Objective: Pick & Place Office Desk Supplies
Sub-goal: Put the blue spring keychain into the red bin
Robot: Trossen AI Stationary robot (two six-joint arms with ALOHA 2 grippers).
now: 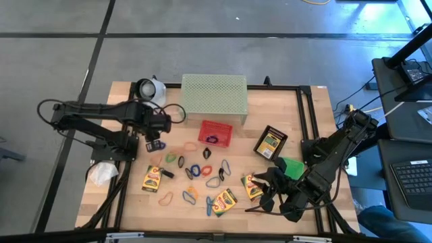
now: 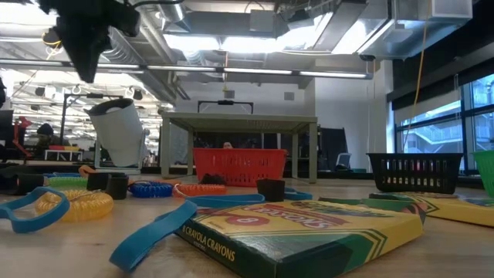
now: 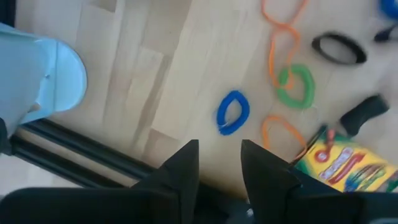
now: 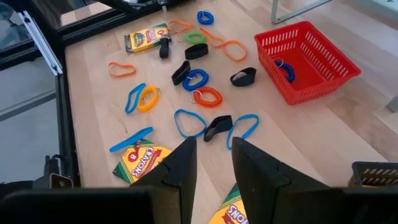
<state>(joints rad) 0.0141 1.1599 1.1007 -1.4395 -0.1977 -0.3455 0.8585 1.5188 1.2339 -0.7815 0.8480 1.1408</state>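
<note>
I am watching the left arm reaching in from the left edge across the far-left part of the tabletop (image 1: 283,121), its wrist bent down so the left tool (image 1: 154,144) is hanging above the wood, clear of everything; its fingers (image 3: 184,168) are standing slightly apart with nothing between them, just over a blue loop (image 3: 232,112). The right arm is folding low at the near-right corner, its right tool (image 1: 264,201) pointing left toward the scattered loops and clips, fingers (image 4: 180,163) a little apart and holding nothing. The crayon boxes (image 1: 223,201) are lying along the near side, with the loops spread between them and the red basket (image 1: 216,132) beyond.
</note>
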